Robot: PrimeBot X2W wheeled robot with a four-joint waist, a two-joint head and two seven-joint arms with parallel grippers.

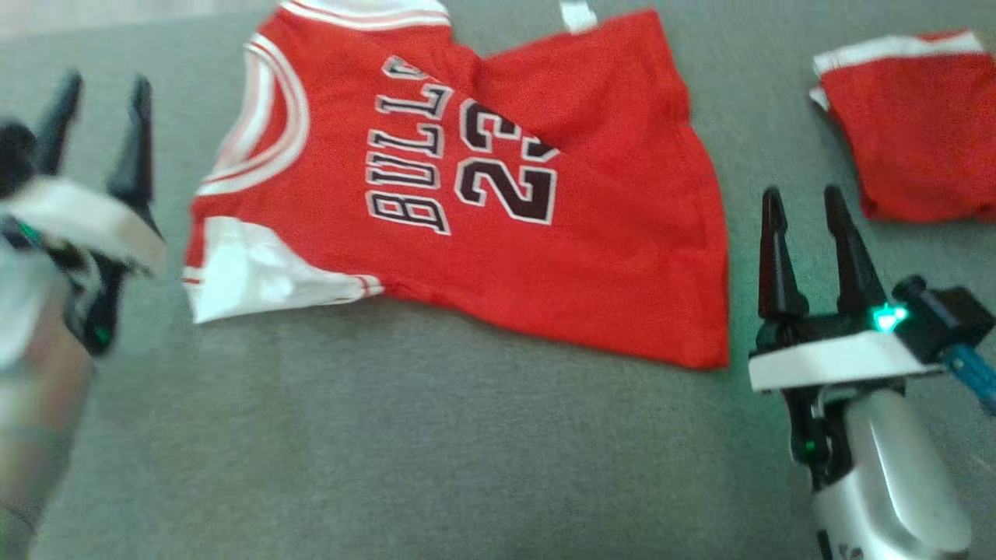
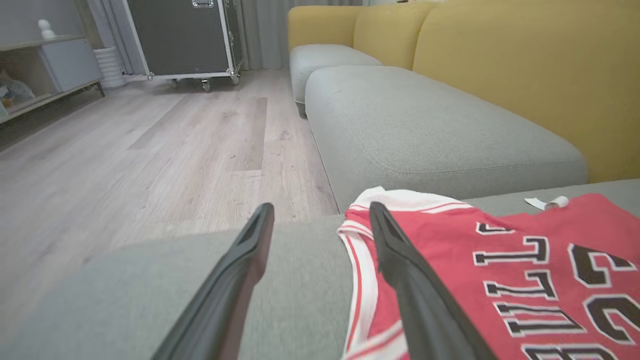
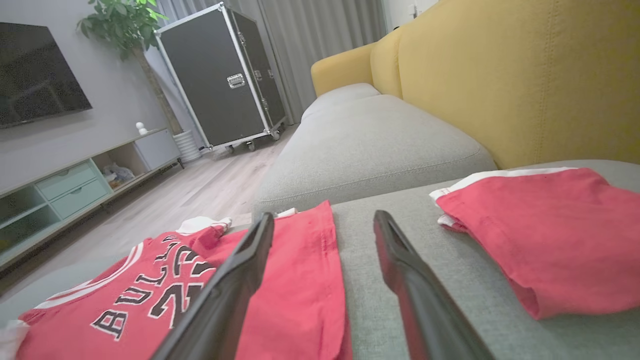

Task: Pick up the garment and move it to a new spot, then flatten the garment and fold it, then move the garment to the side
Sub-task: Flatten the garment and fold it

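Grey sofa cushion [image 1: 389, 435] beneath red jersey [image 1: 482, 233], wood floor [image 2: 150, 150] beyond; left gripper [image 1: 107, 82] and right gripper [image 1: 801, 194] wide apart, empty.

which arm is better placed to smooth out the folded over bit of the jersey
Probably right: the right claw, open, sits beside the hem of the jersey, nearest the flap folded over the number. The left claw, also open, is off by the armhole end.
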